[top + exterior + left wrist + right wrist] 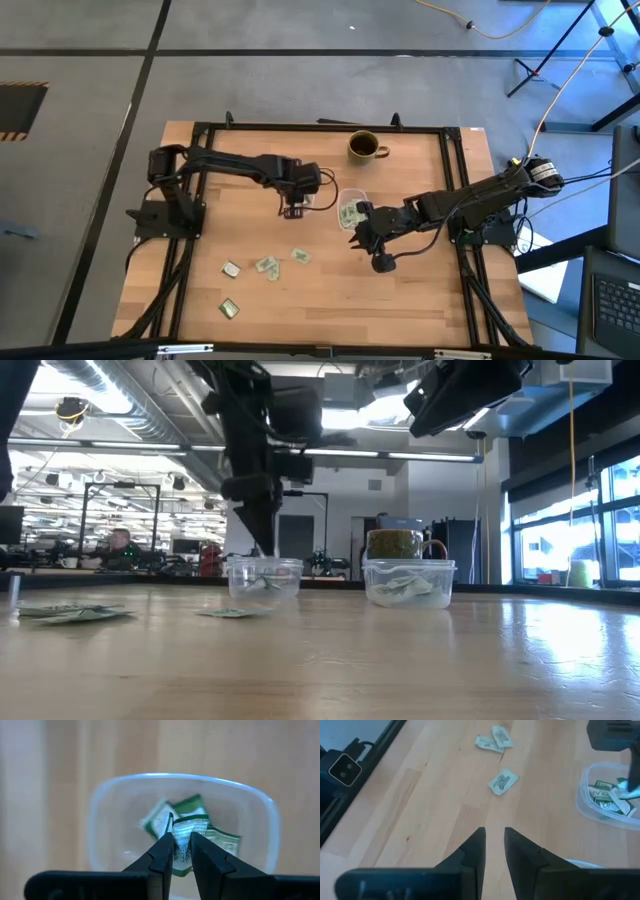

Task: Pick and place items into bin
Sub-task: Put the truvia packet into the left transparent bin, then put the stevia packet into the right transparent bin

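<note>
- Over the clear tub (pixel 182 820), the left gripper (pixel 182 851) pinches a green-and-white packet (pixel 186 840) between nearly closed fingers.
- Above bare wood, the right gripper (pixel 494 847) holds nothing, fingers narrowly apart.
- Loose packets (pixel 267 265) lie on the table (pixel 420 290).

- Robotics lab in an open-plan office floor.
- Wooden counter (pixel 330 290) on a black metal frame (pixel 300 129), two arms bolted on.
- Low view: exposed ceiling ducts (pixel 120 390), strip lights (pixel 90 447), rows of desks with monitors (pixel 12 525), big windows (pixel 560 520).
- Tripod legs (pixel 545 65) and yellow cable (pixel 480 28) on grey floor.
</note>
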{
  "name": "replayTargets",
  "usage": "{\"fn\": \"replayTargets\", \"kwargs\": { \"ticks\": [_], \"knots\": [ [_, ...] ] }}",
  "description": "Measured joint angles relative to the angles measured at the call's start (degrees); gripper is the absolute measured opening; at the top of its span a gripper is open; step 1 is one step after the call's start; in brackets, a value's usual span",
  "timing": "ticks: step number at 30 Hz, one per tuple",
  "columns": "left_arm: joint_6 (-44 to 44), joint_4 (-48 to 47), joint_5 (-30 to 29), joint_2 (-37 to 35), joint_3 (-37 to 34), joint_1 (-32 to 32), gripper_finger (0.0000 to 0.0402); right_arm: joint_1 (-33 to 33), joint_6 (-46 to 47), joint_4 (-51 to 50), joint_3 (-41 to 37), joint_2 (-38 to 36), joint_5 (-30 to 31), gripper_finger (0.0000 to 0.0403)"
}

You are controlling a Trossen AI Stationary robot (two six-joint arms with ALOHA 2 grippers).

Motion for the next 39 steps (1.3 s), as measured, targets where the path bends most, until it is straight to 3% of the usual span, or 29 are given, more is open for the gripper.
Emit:
{"fn": "replayTargets", "kwargs": {
  "ticks": [8, 19, 23, 29, 39],
  "knots": [
    [0.02, -0.81, 2.97, 2.02, -0.03, 0.65, 0.0068, 0.0, -0.14, -0.25, 0.0, 0.0, 0.0, 0.0074],
    [-0.44, -6.31, 5.43, -1.6, 0.59, 0.54, 0.0154, 0.02, 0.53, -0.61, 0.0, 0.0, -0.01, 0.0074],
    [-1.72, -6.96, 10.11, -5.4, 0.94, -0.63, 0.017, 0.02, 1.12, -0.95, 0.0, 0.0, 0.01, 0.0074],
    [-4.84, -6.86, 17.89, -9.21, 0.96, -6.61, 0.0168, 0.02, 1.11, -1.3, 0.0, 0.0, -0.01, 0.0074],
    [-4.48, 1.82, 12.82, -4.68, 0.9, -19.81, 0.0166, 0.0, -2.97, -0.67, 0.0, 0.0, 0.02, 0.0074]
  ]
}}
